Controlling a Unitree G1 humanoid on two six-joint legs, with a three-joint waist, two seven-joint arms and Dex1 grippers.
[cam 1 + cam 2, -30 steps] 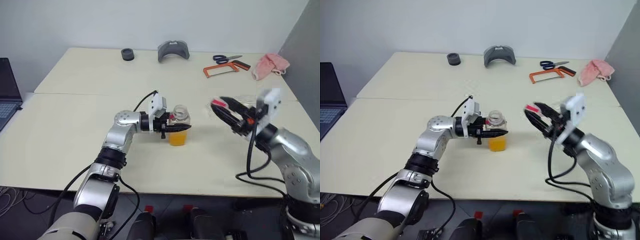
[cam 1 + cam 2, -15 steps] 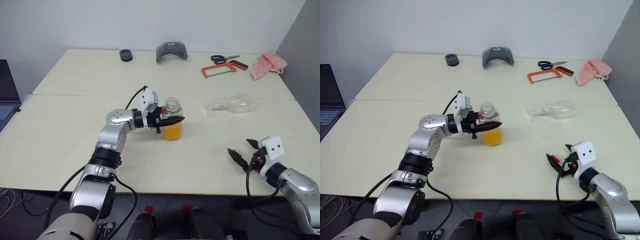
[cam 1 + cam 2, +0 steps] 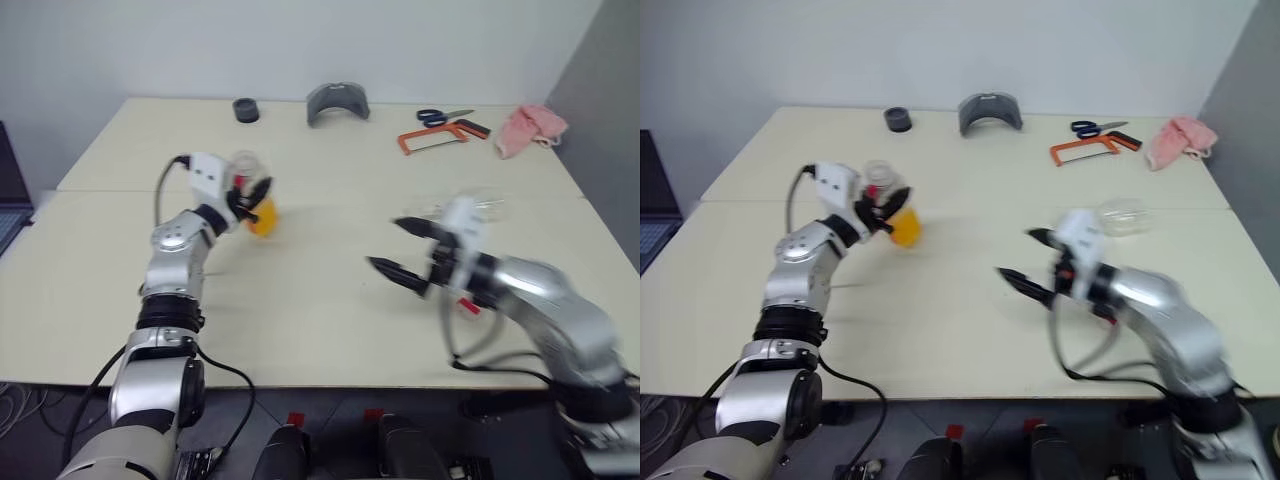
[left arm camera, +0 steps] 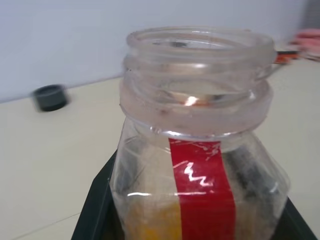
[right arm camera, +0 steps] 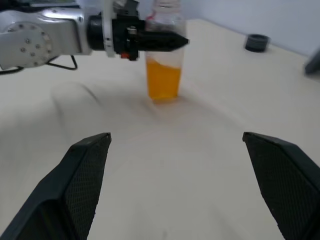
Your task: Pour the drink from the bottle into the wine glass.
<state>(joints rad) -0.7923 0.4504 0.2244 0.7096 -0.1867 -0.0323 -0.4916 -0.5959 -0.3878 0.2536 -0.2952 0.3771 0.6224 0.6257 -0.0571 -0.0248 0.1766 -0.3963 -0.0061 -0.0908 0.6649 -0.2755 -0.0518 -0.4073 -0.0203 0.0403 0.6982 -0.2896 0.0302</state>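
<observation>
The bottle is uncapped, clear, with a red label strip. It sits upright between the fingers of my left gripper, which is shut on it over the left half of the table. The orange drink fills its lower part. I cannot tell whether its base touches the table. My right gripper hangs open and empty over the table's middle, pointing toward the bottle. The wine glass lies on its side behind my right wrist, partly hidden.
Along the far edge of the table lie a black ring, a grey curved object, blue scissors, an orange hacksaw and a pink cloth. A laptop sits at the far left.
My left gripper carried the bottle to the left and farther away. My right gripper opened wide, dropped toward the front edge, then swung left to the table's middle.
</observation>
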